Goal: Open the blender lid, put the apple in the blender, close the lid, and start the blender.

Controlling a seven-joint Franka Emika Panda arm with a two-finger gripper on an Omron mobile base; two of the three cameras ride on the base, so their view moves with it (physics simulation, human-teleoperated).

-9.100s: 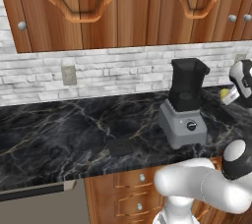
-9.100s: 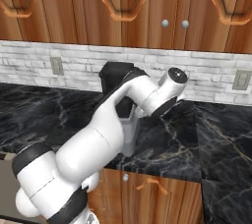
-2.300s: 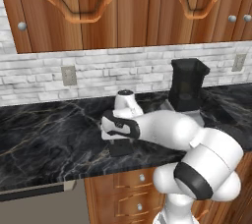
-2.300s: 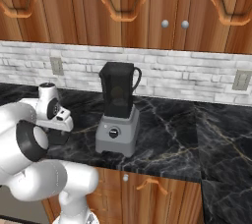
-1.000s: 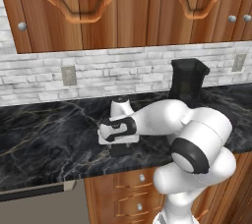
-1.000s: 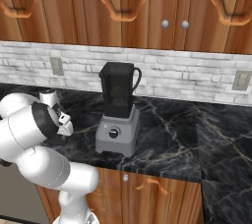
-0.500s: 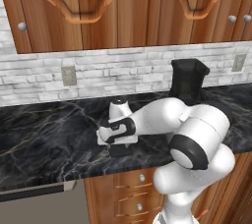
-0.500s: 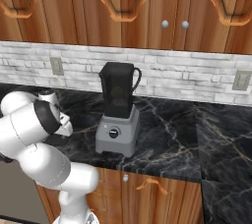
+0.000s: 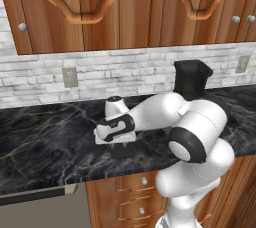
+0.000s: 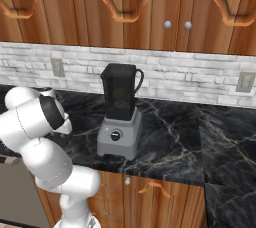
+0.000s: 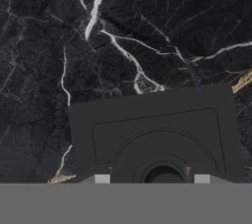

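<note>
The blender (image 9: 192, 78) (image 10: 120, 117), a grey base with a black knob and a dark jar, stands at the back of the black marble counter, and its jar top carries no cap. The blender lid (image 11: 152, 129) (image 9: 120, 151) lies flat on the counter, well to the left of the blender. My gripper (image 9: 118, 143) (image 11: 151, 180) points down right over the lid. Its fingertips (image 11: 102, 179) stand apart on either side of the lid's round centre. Whether they touch the lid I cannot tell. The apple shows faintly through the dark jar.
The counter (image 9: 45, 142) (image 10: 180, 142) runs along a white brick wall with outlets (image 9: 69, 76) (image 10: 244, 81). Wooden cabinets (image 10: 150, 7) hang above it. My own arm (image 10: 35, 117) bends low over the counter's left end. The counter's front edge lies close below the lid.
My hand came down from above the blender to the lid. In the last half second the fingers moved closer together, and the arm barely shifted.
</note>
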